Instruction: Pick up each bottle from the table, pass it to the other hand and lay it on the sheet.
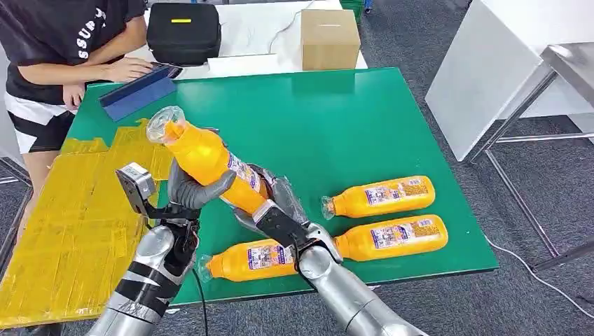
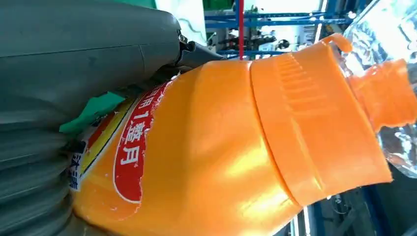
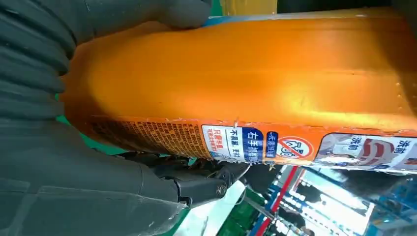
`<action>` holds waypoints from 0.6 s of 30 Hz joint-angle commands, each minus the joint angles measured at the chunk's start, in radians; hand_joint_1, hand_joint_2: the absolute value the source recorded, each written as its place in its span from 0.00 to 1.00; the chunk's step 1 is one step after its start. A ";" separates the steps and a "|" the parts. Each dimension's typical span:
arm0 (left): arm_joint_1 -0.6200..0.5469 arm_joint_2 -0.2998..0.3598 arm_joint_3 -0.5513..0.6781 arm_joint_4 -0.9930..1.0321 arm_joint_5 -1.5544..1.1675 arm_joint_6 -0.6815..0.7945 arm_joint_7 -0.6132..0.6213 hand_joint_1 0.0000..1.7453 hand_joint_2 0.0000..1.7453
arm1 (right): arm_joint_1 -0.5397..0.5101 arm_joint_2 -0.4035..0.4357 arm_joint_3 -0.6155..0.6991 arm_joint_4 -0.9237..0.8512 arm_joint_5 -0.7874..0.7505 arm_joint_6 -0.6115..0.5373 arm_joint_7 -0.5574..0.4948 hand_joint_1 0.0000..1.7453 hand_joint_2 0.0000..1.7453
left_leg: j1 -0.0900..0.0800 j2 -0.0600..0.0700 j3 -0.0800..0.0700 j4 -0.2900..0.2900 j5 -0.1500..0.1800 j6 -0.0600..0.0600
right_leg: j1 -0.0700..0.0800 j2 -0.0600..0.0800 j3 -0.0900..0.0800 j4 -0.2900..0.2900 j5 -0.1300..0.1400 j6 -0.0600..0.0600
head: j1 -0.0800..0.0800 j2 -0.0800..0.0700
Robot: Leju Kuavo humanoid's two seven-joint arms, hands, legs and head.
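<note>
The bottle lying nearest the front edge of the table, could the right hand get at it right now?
Probably not yet. The right hand grips the raised bottle together with the left hand. The near bottle lies close below it, with nothing on top.

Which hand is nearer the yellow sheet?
Left. The left hand grips the raised bottle close beside the yellow sheet; the right hand holds its base farther away.

The head view looks down from high up at the green surface (image 1: 364,119) and both arms. The two wrist views sit very close behind each robot hand, turned sideways. All three views share one raised orange bottle (image 1: 210,164) (image 2: 236,147) (image 3: 246,78).
</note>
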 commanded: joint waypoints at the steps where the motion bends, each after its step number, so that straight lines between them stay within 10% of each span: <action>1: -0.052 0.009 0.070 -0.017 0.014 0.018 -0.005 1.00 1.00 | 0.015 -0.037 0.009 -0.006 -0.011 -0.014 -0.005 1.00 1.00 | 0.001 -0.002 0.005 0.000 -0.002 -0.001 | 0.001 -0.003 0.006 0.000 -0.002 -0.002 | 0.000 0.000; 3: -0.052 0.011 0.068 -0.026 0.014 0.016 -0.005 1.00 1.00 | 0.021 -0.042 -0.003 -0.032 -0.018 -0.024 -0.006 0.89 1.00 | 0.001 -0.002 0.005 0.000 -0.002 -0.001 | 0.001 -0.004 0.006 0.000 -0.002 -0.002 | 0.000 0.000; 4: -0.050 0.018 0.064 -0.040 -0.007 0.031 -0.018 1.00 1.00 | 0.033 -0.043 -0.016 -0.066 -0.028 -0.031 -0.007 0.11 1.00 | 0.001 -0.002 0.003 0.000 -0.001 -0.001 | 0.001 -0.003 0.003 0.000 -0.001 -0.001 | 0.000 0.000; 5: -0.049 0.022 0.062 -0.051 -0.019 0.040 -0.023 1.00 1.00 | 0.042 -0.047 -0.020 -0.094 -0.034 -0.031 -0.008 0.00 1.00 | 0.001 -0.002 0.004 0.000 -0.001 -0.001 | 0.001 -0.004 0.004 0.000 -0.002 -0.001 | 0.000 0.000; 16: -0.093 0.080 0.044 -0.059 -0.423 0.389 -0.096 1.00 1.00 | 0.123 -0.096 -0.038 -0.361 -0.110 0.008 0.006 0.00 1.00 | 0.000 -0.002 0.001 0.000 0.000 0.000 | 0.000 -0.003 0.002 0.000 -0.001 -0.001 | 0.000 0.000; 17: -0.107 0.096 0.049 -0.046 -0.509 0.440 -0.080 1.00 1.00 | 0.139 -0.109 -0.041 -0.415 -0.120 0.015 0.008 0.00 0.00 | 0.000 -0.002 0.003 0.001 -0.001 -0.001 | 0.001 -0.004 0.004 0.000 -0.002 -0.002 | 0.000 0.000; 18: -0.117 0.104 0.058 -0.037 -0.548 0.464 -0.073 1.00 1.00 | 0.146 -0.117 -0.044 -0.441 -0.123 0.017 0.014 0.00 0.00 | 0.000 -0.002 0.001 0.001 -0.001 -0.001 | 0.001 -0.003 0.002 0.001 -0.001 -0.001 | 0.000 0.000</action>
